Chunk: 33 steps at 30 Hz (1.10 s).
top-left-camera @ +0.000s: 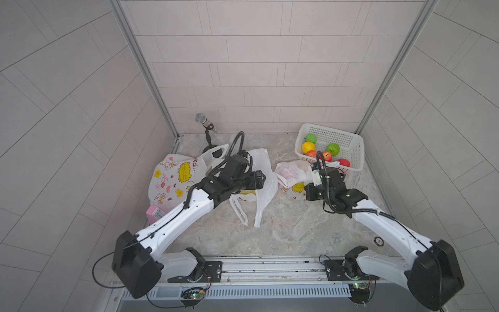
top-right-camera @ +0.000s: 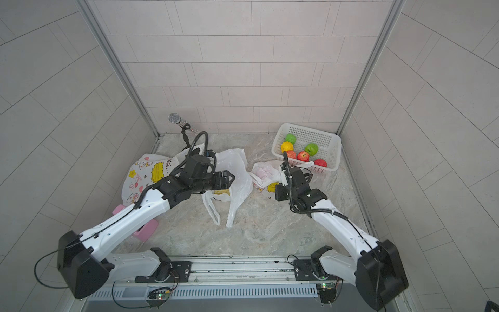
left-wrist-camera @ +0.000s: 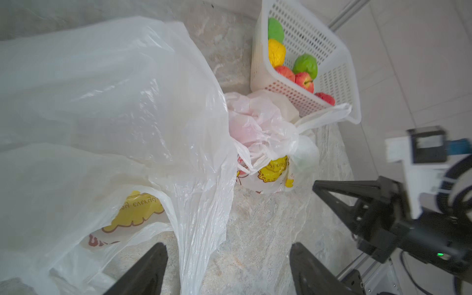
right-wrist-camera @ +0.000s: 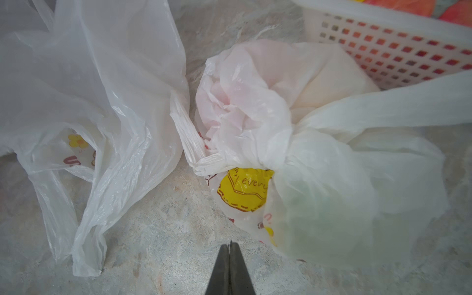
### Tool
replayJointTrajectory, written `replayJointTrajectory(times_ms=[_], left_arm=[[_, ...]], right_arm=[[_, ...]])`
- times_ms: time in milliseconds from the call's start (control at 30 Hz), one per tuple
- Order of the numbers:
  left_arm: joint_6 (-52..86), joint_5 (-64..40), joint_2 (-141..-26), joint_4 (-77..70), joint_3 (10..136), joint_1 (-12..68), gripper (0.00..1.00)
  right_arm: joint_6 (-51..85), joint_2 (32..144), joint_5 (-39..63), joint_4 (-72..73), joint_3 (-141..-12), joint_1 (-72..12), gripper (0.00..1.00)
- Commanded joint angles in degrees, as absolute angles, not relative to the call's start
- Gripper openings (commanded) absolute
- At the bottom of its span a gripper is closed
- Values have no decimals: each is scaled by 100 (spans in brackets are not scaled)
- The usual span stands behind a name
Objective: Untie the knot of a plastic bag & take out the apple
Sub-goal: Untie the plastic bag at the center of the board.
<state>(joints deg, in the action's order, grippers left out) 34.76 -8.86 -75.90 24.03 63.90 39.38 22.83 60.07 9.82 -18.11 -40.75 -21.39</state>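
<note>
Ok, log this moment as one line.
left gripper: open, over loose bag | right gripper: shut, empty | knotted bag: knot tied, untouched

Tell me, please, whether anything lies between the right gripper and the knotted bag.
Nothing visible does: only bare tabletop separates the right gripper, fingers shut, from the knotted bag; the loose bag lies aside.
</note>
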Motion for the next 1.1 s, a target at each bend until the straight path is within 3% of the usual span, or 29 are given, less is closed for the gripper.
replayJointTrajectory(times_ms=[0,67,167,333,467,567,700,733,1000,1067], left_arm=[[3309,-643,-8592,2396,7157,4327,81],[3183,-439,-9393,2736,7963,4544,82],[3144,28,-10537,3326,9253,4787,86],[3221,-320,-12009,3499,10725,4825,86],[3247,-560,-12618,3405,11186,4825,85],[3243,-823,-12861,3366,11367,4817,70],[3350,-1125,-12871,3254,11270,4761,21],[3391,-1187,-12829,3218,11240,4739,14],[3700,-1634,-12188,2821,10717,4667,0],[3793,-1754,-12045,2733,10556,4668,0]], right_arm=[[2898,5353,881,-2049,-3709,-1672,32],[2845,5059,1107,-2089,-3613,-1334,47],[2772,4970,1624,-2261,-3612,-839,59],[2616,5118,2222,-2266,-3640,-383,67],[2482,5619,2474,-1993,-3767,-360,70],[2376,6108,2617,-1718,-3917,-352,72],[2225,6653,2981,-1182,-4040,-360,74],[2190,6745,3051,-1113,-4066,-368,75],[2068,7320,3242,-1117,-4347,-546,75],[2031,7427,3038,-1277,-4447,-622,69]])
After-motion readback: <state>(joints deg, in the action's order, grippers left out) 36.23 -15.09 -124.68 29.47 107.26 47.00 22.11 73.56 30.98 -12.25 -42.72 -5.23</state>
